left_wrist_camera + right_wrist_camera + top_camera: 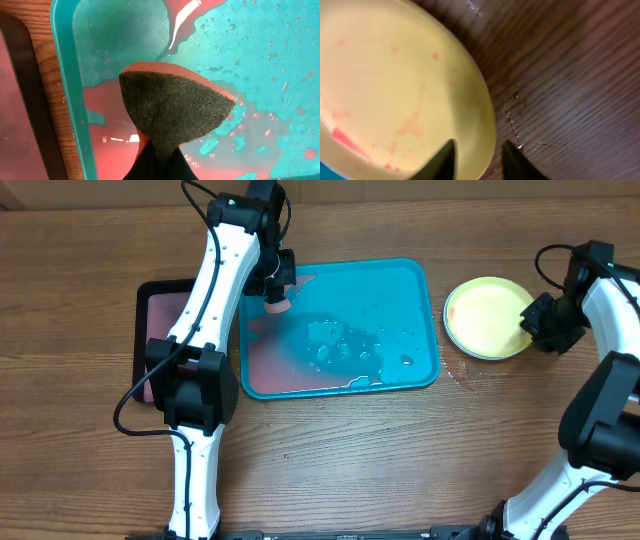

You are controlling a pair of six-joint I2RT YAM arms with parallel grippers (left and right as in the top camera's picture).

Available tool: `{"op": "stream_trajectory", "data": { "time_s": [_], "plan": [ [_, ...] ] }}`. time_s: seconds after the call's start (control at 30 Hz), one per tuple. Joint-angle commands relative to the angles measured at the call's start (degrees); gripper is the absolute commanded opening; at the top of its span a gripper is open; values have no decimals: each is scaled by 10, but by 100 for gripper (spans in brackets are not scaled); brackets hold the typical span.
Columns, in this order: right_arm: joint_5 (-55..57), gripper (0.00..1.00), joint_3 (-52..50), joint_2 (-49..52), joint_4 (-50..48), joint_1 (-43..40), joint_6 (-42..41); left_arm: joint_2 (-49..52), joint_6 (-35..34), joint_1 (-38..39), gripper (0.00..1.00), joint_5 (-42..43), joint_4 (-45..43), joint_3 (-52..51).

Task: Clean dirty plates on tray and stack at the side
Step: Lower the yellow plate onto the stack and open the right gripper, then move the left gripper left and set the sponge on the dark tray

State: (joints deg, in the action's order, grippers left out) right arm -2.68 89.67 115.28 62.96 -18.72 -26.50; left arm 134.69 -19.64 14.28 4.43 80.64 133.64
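Our left claw pinches the sponge over the wet tray, ready to scrub. Our right claw stands spread astride the rim of the yellow plate, set beside the tray where the stack probably belongs.

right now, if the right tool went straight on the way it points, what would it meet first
The rim of the yellow-green plate, which sits between the right tool's open fingers, though depth is unclear.

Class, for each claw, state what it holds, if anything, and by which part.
Left claw: the sponge, pinched at its narrow end. Right claw: nothing gripped; it stands open astride the yellow-green plate at its rim.
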Motion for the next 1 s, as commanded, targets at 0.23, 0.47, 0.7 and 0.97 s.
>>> {"op": "stream_trajectory", "data": {
  "time_s": [0.23, 0.47, 0.7, 0.97],
  "plan": [
    [-71, 66, 41, -21, 45, 7, 45, -18, -19, -6, 4, -8, 72, 53],
    [-133, 78, 71, -89, 49, 54, 90, -61, -23, -13, 4, -38, 130, 106],
    [-133, 85, 71, -105, 47, 130, 90, -132, -11, -12, 4, -59, 162, 95],
    [-118, 96, 71, -105, 29, 188, 94, -296, -65, -16, 4, -157, 162, -76]
  ]
}}
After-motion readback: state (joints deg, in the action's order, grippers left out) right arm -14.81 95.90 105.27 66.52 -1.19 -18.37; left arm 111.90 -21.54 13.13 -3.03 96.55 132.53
